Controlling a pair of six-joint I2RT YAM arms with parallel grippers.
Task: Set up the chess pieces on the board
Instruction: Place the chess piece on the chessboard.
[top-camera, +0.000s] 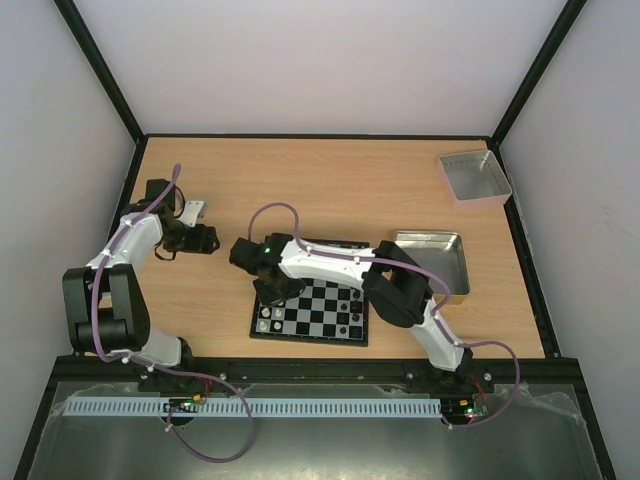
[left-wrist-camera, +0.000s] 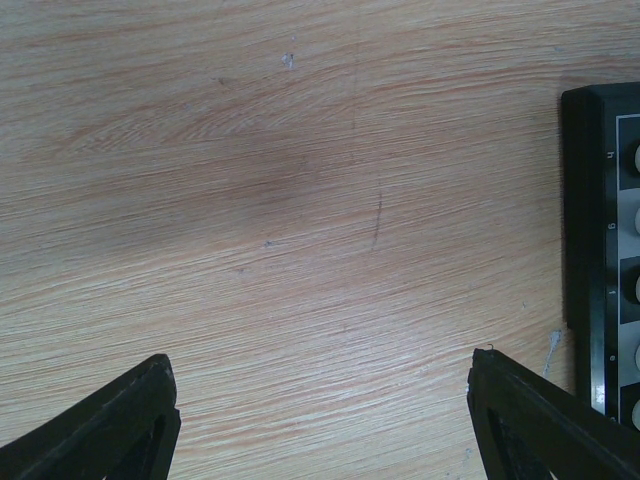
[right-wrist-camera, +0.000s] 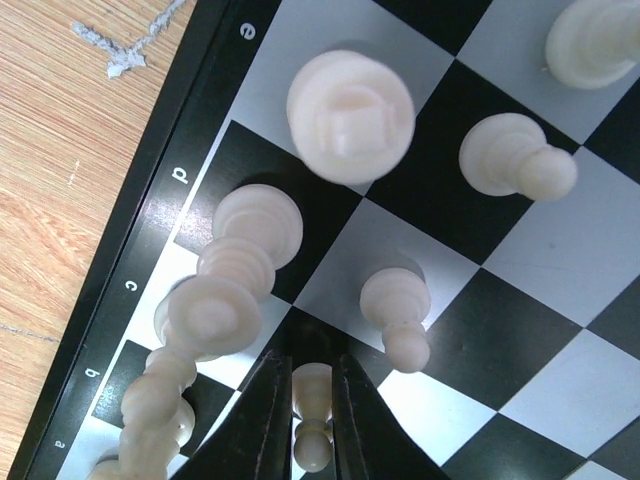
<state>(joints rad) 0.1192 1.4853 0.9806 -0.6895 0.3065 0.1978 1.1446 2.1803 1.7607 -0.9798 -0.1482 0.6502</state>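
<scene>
The chessboard (top-camera: 325, 310) lies mid-table with black and white pieces on it. My right gripper (top-camera: 268, 292) reaches over its left side. In the right wrist view its fingers (right-wrist-camera: 265, 420) are shut on a white pawn (right-wrist-camera: 313, 415) just above a dark square. Around it stand a white king (right-wrist-camera: 350, 115), other white pawns (right-wrist-camera: 397, 315), (right-wrist-camera: 515, 157) and back-row pieces (right-wrist-camera: 225, 290). My left gripper (top-camera: 205, 238) is open and empty over bare wood left of the board; the board's edge (left-wrist-camera: 590, 250) shows at the right of its view.
A silvery tray (top-camera: 432, 258) sits just right of the board. A tan-rimmed grey tin (top-camera: 473, 177) stands at the back right. A small white bracket is mounted on the left arm's wrist.
</scene>
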